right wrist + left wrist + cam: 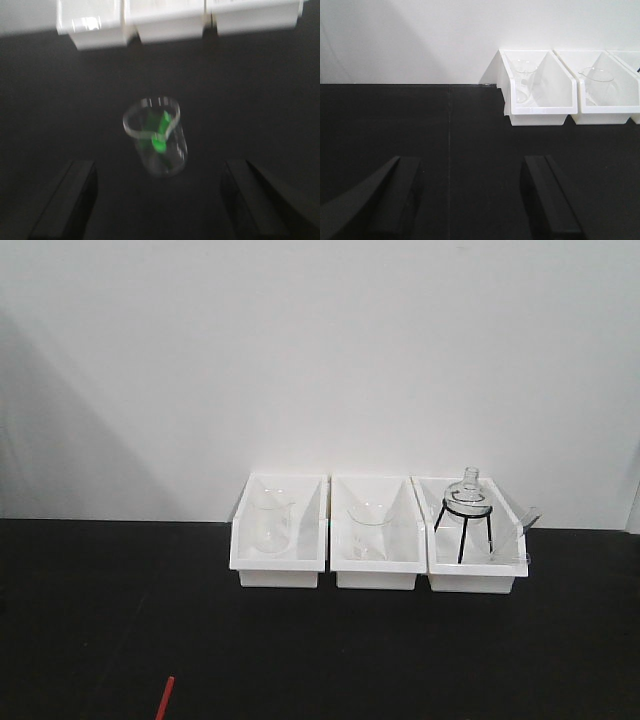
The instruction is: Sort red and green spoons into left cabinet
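Black matte table point(100, 620) across all three views, backed by a plain white wall point(300, 340), with a soft grey shadow on that wall at the left. Faint straight seam down the tabletop in the left wrist view.

On the left tool point(470, 197), dark fingers point(545, 200) spread wide above bare black surface, nothing between them. On the right tool point(160, 200), fingers point(65, 200) likewise spread wide, one at each lower corner of a blurred view, gripping nothing.

Ahead of the right tool, out on the open table: a clear glass beaker point(156, 137) with the green spoon point(157, 132) inside it. Well apart from both fingers. Upright or tilted, impossible to tell through the blur; bowl and handle of the spoon not distinguishable either.

Farther back, hard against the wall, three white bins side by side in a row. In the left bin point(278, 575), a clear beaker point(268, 520). In the middle bin point(375, 578), a second glass vessel point(368, 530). In the right bin point(470, 582), a round glass flask point(468, 495) sitting on a black tripod stand point(462, 530).

Flat on the table at the very bottom edge of the front view, the red spoon point(164, 698), only one end showing, well in front of the bins and off to their left.
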You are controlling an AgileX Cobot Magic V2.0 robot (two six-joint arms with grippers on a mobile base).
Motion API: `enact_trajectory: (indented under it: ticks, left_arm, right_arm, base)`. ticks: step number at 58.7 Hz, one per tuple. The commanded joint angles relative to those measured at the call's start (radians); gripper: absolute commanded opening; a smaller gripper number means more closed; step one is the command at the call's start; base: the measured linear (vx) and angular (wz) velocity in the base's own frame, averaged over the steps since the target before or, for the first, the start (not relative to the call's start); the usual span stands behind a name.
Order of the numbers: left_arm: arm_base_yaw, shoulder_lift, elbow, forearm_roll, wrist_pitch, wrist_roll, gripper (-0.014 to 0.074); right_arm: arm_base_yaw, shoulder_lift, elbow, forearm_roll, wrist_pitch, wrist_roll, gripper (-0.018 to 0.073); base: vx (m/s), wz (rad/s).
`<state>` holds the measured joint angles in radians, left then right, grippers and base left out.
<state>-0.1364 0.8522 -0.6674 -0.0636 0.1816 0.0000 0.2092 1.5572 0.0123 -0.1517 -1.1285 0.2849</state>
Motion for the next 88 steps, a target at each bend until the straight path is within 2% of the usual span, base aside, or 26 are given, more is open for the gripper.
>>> enact_trajectory:
  ticks: [1, 36, 58, 88]
  left_arm:
    - [-0.003, -0.005, -0.037, -0.009, -0.075, -0.008, 0.0523]
    - [-0.003, -0.005, -0.037, -0.009, -0.073, -0.008, 0.0523]
    - [-0.003, -0.005, -0.037, -0.009, -0.056, -0.008, 0.0523]
    - [-0.003, -0.005, -0.037, -0.008, -0.031, -0.006, 0.0523]
  right_arm:
    - [0.001, 0.059, -0.04, -0.04, -0.213, -0.015, 0.0553]
    - [0.001, 0.086, -0.2, -0.053, -0.213, -0.015, 0.0553]
    - [0.001, 0.178, -0.209, -0.049, -0.212, -0.015, 0.0521]
    - [0.001, 0.179, -0.209, -0.052, -0.212, -0.017, 0.0468]
  base:
    - [0.0, 0.0]
    - [0.0, 0.0]
    - [0.0, 0.0]
    - [0.0, 0.0]
